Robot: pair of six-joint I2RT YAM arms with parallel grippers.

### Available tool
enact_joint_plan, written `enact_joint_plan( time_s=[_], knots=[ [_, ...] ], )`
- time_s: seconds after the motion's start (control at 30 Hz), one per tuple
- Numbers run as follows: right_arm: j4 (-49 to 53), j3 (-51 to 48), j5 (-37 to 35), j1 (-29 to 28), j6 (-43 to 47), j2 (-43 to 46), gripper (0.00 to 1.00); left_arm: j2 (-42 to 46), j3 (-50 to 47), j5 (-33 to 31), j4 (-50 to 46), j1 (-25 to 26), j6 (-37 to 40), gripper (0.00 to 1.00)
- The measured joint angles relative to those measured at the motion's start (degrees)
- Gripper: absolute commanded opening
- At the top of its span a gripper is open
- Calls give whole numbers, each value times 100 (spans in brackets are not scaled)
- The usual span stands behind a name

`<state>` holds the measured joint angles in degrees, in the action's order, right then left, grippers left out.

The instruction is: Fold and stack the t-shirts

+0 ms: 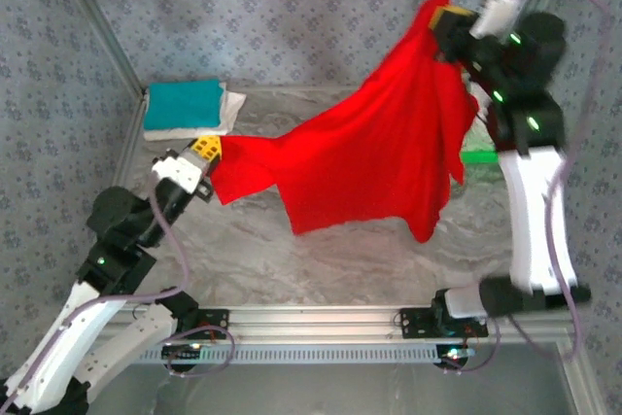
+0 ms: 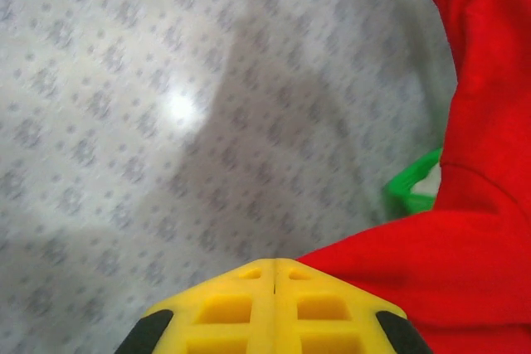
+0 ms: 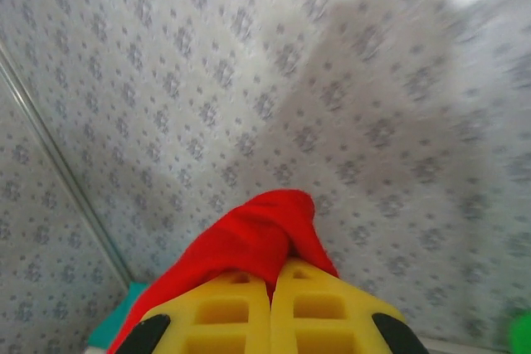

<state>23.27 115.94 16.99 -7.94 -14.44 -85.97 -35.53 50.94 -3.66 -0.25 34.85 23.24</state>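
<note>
A bright red t-shirt (image 1: 374, 153) hangs spread in the air above the table, held between both arms. My left gripper (image 1: 206, 148) is shut on its lower left corner, high over the table. In the left wrist view the yellow fingers (image 2: 275, 267) meet, and the red cloth (image 2: 481, 246) runs off to their right. My right gripper (image 1: 449, 18) is raised high at the back right, shut on the shirt's upper edge. Red cloth (image 3: 249, 238) bunches out between its yellow fingertips (image 3: 271, 275). A folded teal t-shirt (image 1: 185, 104) lies on a folded white one (image 1: 231, 109) at the back left.
A green mesh basket (image 1: 476, 155) sits at the right, mostly behind the hanging shirt and the right arm; its rim (image 2: 412, 188) shows in the left wrist view. Patterned walls close in the back and sides. An aluminium rail (image 1: 321, 320) runs along the near edge.
</note>
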Motion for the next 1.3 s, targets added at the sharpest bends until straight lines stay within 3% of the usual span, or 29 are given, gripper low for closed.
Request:
enact_joint_plan(
  time_s=[0.03, 0.1, 0.13, 0.17, 0.2, 0.27, 0.37, 0.43, 0.53, 0.7, 0.8, 0.87, 0.93, 1.03, 1.17, 1.3],
  knots=[
    [-42, 570, 24, -149, 17, -688, 2, -195, -114, -221, 107, -92, 81, 0],
    [66, 1967, 44, -367, -37, -2186, 43, -686, -269, -514, 275, -437, 52, 0],
    [98, 2758, 61, -446, -118, -3005, 68, -927, -337, -636, 376, -647, -35, 0],
    [133, 3661, 92, -509, -249, -3866, 80, -1222, -407, -752, 490, -909, -160, 0],
    [120, 4315, 98, -546, -398, -4538, 99, -1486, -483, -833, 581, -1108, -289, 0],
    [103, 5025, 175, -573, -824, -5643, 100, -2039, -686, -1062, 721, -1447, -549, 0],
    [315, 4393, 398, -461, -1259, -5958, 100, -2529, -839, -1226, 750, -1550, -780, 0],
    [463, 3582, 481, -365, -1311, -5676, 100, -2605, -935, -1270, 778, -1545, -905, 0],
    [647, 1547, 455, -267, -1158, -4457, 100, -2483, -1165, -1338, 916, -1545, -1051, 0],
    [313, -2251, -11, -570, -925, -839, 100, -2063, -1528, -1375, 835, -1545, -1244, 0],
    [-249, -3912, -90, -758, -975, 1078, 92, -1996, -1576, -1375, 815, -1545, -1394, 0],
    [-586, -4745, -129, -667, -1108, 1744, 86, -1998, -1609, -1375, 813, -1545, -1504, 0],
    [-772, -5447, -173, -603, -1274, 1790, 75, -1998, -1652, -1377, 791, -1543, -1644, 0],
    [-855, -6288, -146, -750, -1545, 1176, 51, -2000, -1727, -1390, 776, -1534, -1847, 0],
    [-855, -6728, 0, -1401, -1827, 278, 5, -1985, -1862, -1541, 741, -1534, -2122, 0],
    [-1233, -6446, 201, -2068, -2059, -479, 0, -1906, -2002, -1746, 671, -1572, -2391, 0]
  ],
)
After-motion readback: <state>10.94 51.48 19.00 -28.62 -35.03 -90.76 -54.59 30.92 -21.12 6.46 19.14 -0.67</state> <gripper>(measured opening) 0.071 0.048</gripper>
